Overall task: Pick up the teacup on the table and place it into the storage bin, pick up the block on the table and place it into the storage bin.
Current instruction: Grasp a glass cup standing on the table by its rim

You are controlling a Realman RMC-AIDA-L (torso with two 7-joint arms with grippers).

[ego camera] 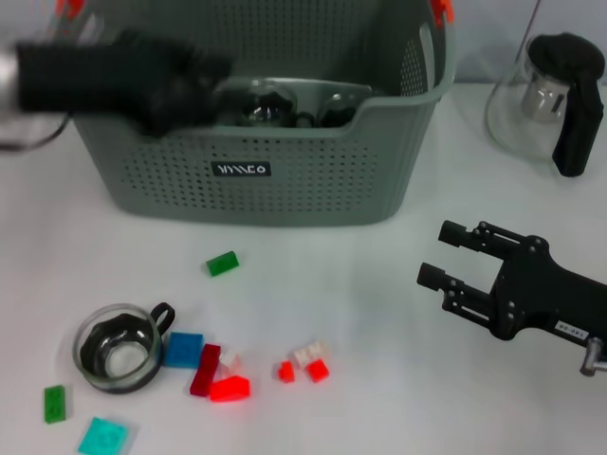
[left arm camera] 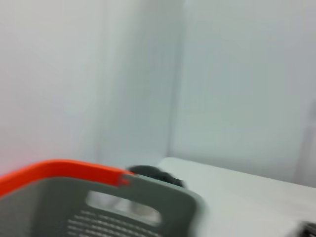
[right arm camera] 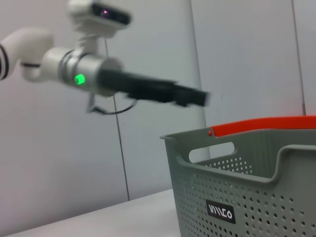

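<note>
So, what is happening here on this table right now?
The left gripper is over the storage bin, which already holds some glass items. The right gripper hovers open above the table, holding nothing. One teacup sits on the table beside scattered blocks such as a blue block and a green block. A glass pitcher stands apart.

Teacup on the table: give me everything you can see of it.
The teacup is a small clear glass cup with a dark handle on its side, pointing toward the storage bin. It stands upright on the white table, near the front on the robot's left. Dark reflections ring its inside; contents cannot be told. A blue block lies right beside it, possibly touching. Neither gripper is on it.
</note>
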